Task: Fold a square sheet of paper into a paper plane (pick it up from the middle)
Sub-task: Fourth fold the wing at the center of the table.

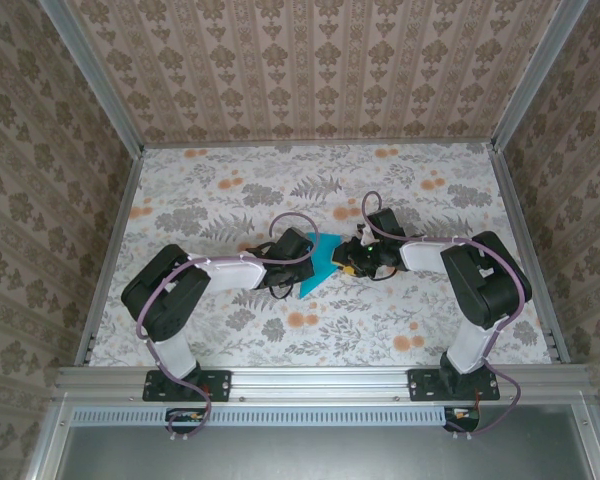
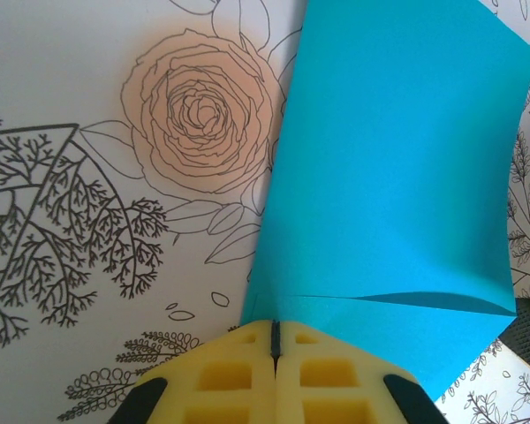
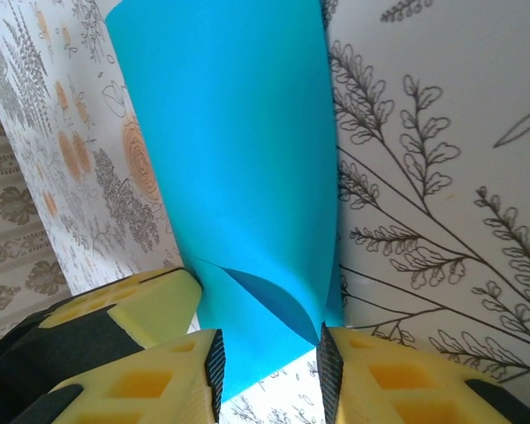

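The left claw is pressing its yellow fingers together, with only a thin dark seam showing between them, and it is clamping one edge of the square sheet of paper. The teal sheet is spreading away from that grip, bowing a little, with a shallow fold lifting across it just beyond the fingers. The right claw is holding its fingers apart, and another end of the sheet is sitting in the gap between them, a curled corner reaching up to one dark pad. From above, the two claws are facing each other near the middle of the floral surface, with the sheet lying between them and angling towards the near edge. Both arms are bending inward from their bases, and patterned wallpaper is lining the walls around the surface.
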You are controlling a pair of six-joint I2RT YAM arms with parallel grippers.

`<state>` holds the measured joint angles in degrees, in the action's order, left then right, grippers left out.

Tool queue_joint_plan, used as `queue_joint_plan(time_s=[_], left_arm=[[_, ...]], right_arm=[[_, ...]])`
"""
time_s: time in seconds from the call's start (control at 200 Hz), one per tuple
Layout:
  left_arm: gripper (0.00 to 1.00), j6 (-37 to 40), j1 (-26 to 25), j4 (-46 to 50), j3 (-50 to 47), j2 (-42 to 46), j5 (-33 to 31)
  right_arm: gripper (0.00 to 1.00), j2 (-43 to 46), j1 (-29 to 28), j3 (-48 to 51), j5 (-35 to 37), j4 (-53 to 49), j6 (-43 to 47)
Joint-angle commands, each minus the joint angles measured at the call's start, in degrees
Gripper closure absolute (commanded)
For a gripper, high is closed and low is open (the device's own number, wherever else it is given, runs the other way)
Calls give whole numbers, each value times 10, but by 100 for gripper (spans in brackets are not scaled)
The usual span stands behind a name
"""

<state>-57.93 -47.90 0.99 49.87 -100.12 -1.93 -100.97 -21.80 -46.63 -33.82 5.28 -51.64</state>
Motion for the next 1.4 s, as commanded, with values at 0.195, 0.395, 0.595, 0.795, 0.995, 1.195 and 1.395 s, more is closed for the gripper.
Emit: queue_joint_plan(time_s=[0.195, 0.395, 0.595, 0.795, 0.995, 1.195, 1.395], left_arm=[[95, 10, 3, 45, -17, -19, 12], [92, 27, 3, 37, -15, -10, 19], [89, 49, 4, 45, 0, 9, 29], [81, 66, 13, 51, 4, 40, 37], [57, 104, 33, 65, -7, 114, 33], [30, 158, 58, 53, -34, 187, 29], [16, 203, 80, 8, -50, 218, 67]], right_arm=[[66, -27, -3, -13, -49, 32, -28], [71, -40, -4, -18, -59, 44, -31], [78, -46, -4, -26, -61, 42, -31], [91, -46, -4, -34, -51, 32, -34], [97, 12, -4, -58, -1, -59, -5], [97, 79, -4, -85, 56, -177, 6], [98, 127, -4, -131, 115, -300, -25]])
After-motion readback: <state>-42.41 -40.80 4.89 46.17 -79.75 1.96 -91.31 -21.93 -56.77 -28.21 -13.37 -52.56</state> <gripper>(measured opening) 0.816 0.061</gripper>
